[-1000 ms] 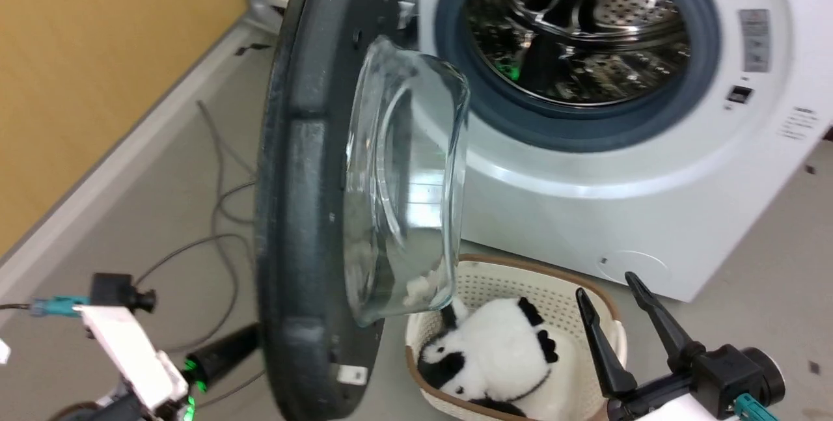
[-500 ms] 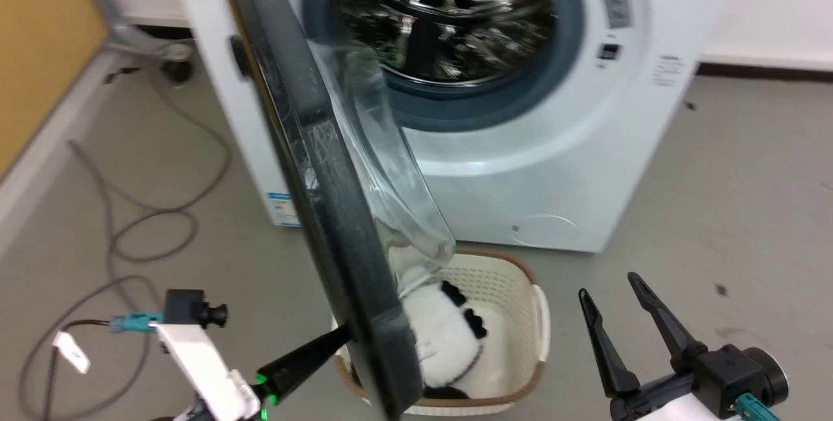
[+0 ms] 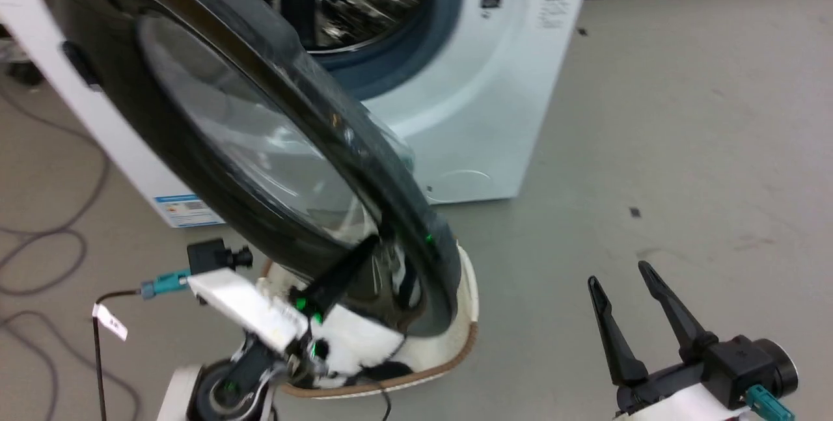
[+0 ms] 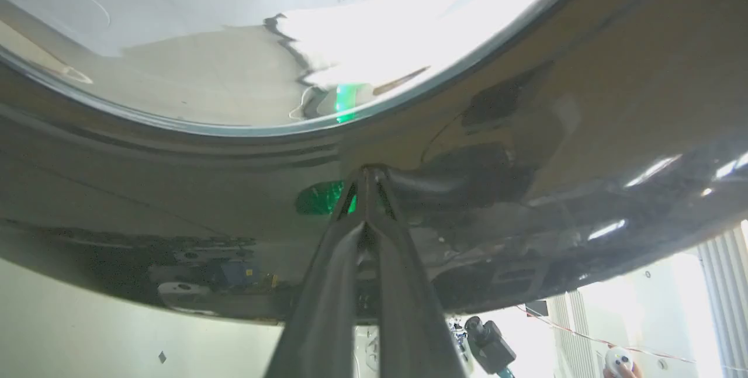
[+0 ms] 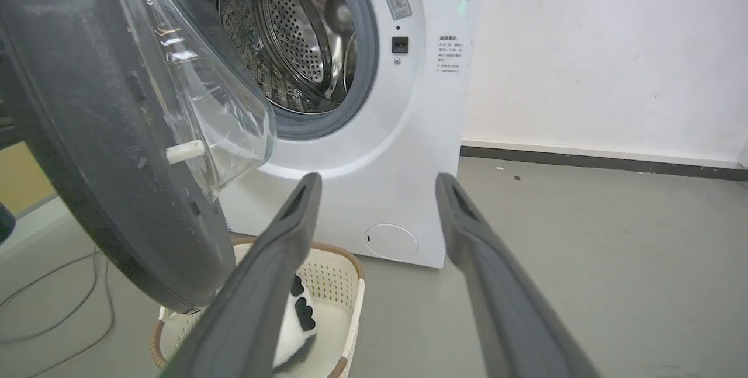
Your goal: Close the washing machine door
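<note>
The washing machine door (image 3: 247, 148), round, glossy black with a clear glass window, stands half open and swung out from the white washing machine (image 3: 468, 95). My left gripper (image 3: 368, 245) is shut, its tips pressed against the door's glossy outer face near the lower rim; in the left wrist view the closed fingertips (image 4: 365, 176) touch the dark rim of the door (image 4: 526, 150). My right gripper (image 3: 618, 278) hangs open at the lower right, over bare floor. In the right wrist view the door (image 5: 111, 150) shows its inner side and glass bowl, with the steel drum (image 5: 292, 33) behind it.
A cream laundry basket (image 3: 465, 317) with a black-and-white plush toy (image 3: 351, 336) sits on the floor under the door's lower edge. Grey cables (image 3: 39, 239) loop across the floor at the left. A white wall (image 5: 584, 45) stands to the right of the machine.
The head camera has swung, so the whole picture has shifted. The door has turned from edge-on toward the machine, now showing its outer face, with my left gripper pressed on it.
</note>
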`<state>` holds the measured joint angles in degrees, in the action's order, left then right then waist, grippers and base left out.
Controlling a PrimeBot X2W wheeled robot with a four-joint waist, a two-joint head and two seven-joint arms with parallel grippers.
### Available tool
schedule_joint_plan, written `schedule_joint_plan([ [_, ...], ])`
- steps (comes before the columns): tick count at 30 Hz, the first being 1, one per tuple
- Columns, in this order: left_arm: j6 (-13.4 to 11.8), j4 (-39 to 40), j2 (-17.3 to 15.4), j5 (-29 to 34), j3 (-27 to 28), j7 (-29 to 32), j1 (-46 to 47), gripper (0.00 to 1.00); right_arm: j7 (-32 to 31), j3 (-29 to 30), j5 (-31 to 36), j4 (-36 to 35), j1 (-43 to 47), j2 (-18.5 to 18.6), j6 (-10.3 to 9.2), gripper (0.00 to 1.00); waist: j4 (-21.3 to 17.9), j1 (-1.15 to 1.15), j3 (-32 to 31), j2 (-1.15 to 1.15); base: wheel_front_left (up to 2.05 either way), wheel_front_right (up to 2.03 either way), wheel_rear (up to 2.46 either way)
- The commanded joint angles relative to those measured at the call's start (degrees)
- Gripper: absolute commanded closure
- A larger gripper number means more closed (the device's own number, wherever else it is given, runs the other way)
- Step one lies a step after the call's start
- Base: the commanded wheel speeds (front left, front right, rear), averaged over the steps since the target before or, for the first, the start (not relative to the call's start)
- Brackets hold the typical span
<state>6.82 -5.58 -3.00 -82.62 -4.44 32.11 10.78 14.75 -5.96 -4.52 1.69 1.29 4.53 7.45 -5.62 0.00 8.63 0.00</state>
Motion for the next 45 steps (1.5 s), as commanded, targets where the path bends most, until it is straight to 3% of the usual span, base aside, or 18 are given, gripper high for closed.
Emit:
schedule_joint_plan([
  [1, 0.57, -1.76, 0.12, -0.26, -0.80, -3.73, 2.69, 1.00, 0.25, 0.01, 0.23, -0.28, -1.29, -0.37, 0.03, 0.00, -2.45, 0.00, 1.88, 0.00, 0.00, 0.00, 0.00],
  [2, 0.57, -1.76, 0.12, -0.26, -0.80, -3.73, 2.69, 1.00, 0.25, 0.01, 0.23, -0.28, -1.29, -0.37, 0.03, 0.00, -2.45, 0.00, 1.88, 0.00, 0.00, 0.00, 0.00],
  [3, 0.61, -4.47, 0.12, -0.04, -1.40, -8.51, 5.02, 1.00, 0.25, -0.08, 0.16, -0.30, -1.61, -0.54, 0.03, 0.00, -3.54, 0.00, 2.49, 0.00, 0.00, 0.00, 0.00],
  [8, 0.65, -10.41, 0.12, 1.10, -3.29, -19.19, 10.93, 1.00, 0.25, -0.42, 0.00, -0.20, -2.25, -0.95, 0.03, 0.00, -5.99, 0.00, 3.72, 0.00, 0.00, 0.00, 0.00],
  [13, 0.66, -13.39, 0.12, 1.06, -4.75, -24.83, 14.88, 1.00, 0.25, -0.27, -0.03, -0.25, -2.56, -1.18, 0.03, 0.00, -6.86, 0.00, 4.41, 0.00, 0.00, 0.00, 0.00],
  [19, 0.66, -15.27, 0.02, 0.94, -7.07, -27.26, 17.18, 1.00, 0.25, 0.13, 0.08, -0.11, -2.61, -1.41, 0.03, 0.00, -6.81, 0.00, 4.18, 0.00, 0.00, 0.00, 0.00],
  [25, 0.66, -13.74, -2.45, 2.70, -11.14, -27.50, 13.74, 1.00, 0.25, 0.44, 0.22, 0.15, -2.12, -1.52, 0.03, 0.00, -4.79, 0.00, 1.99, 0.00, 0.00, 0.00, 0.00],
  [30, 0.67, -9.49, -6.61, 6.81, -16.05, -30.44, 8.22, 1.00, 0.25, 0.93, 0.26, 0.26, -1.11, -1.54, 0.03, 0.00, -2.02, 0.00, -0.60, 0.00, 0.00, 0.00, 0.00],
  [35, 0.67, -5.06, -14.49, 16.51, -22.75, -37.90, 3.65, 1.00, 0.25, 1.24, 0.15, 0.25, -0.13, -1.41, 0.03, 0.00, 0.70, 0.00, -2.95, 0.00, 0.00, 0.00, 0.00],
  [39, 0.67, -4.16, -19.37, 22.22, -24.28, -44.73, 0.94, 1.00, 0.25, 1.03, -0.32, -0.74, 0.53, -1.14, 0.03, 0.00, 2.56, 0.00, -4.40, 0.00, 0.00, 0.00, 0.00],
  [41, 0.51, -4.47, -21.53, 28.11, -23.20, -46.49, 0.15, 1.00, 0.25, 1.11, -0.47, -1.24, 1.00, -1.01, 0.03, 0.00, 3.32, 0.00, -5.03, 0.00, 0.00, 0.00, 0.00],
  [42, -0.14, -4.32, -22.14, 31.70, -22.21, -46.87, -0.24, 0.79, 0.25, 1.13, -0.54, -1.56, 1.21, -0.98, 0.03, 0.00, 3.69, 0.00, -5.29, 0.00, 0.00, 0.00, 0.00],
  [43, -1.12, -3.02, -21.77, 35.23, -19.65, -47.01, -0.58, 0.00, 0.25, 1.18, -0.58, -1.91, 1.42, -0.93, 0.03, 0.00, 4.07, 0.00, -5.48, 0.00, 0.00, 0.00, 0.00],
  [45, -2.83, 1.42, -19.28, 42.70, -12.78, -47.06, -2.52, 0.00, 0.25, 1.02, -0.63, -2.64, 1.72, -0.75, 0.03, 0.00, 4.75, 0.00, -5.77, 0.00, 0.00, 0.00, 0.00],
])
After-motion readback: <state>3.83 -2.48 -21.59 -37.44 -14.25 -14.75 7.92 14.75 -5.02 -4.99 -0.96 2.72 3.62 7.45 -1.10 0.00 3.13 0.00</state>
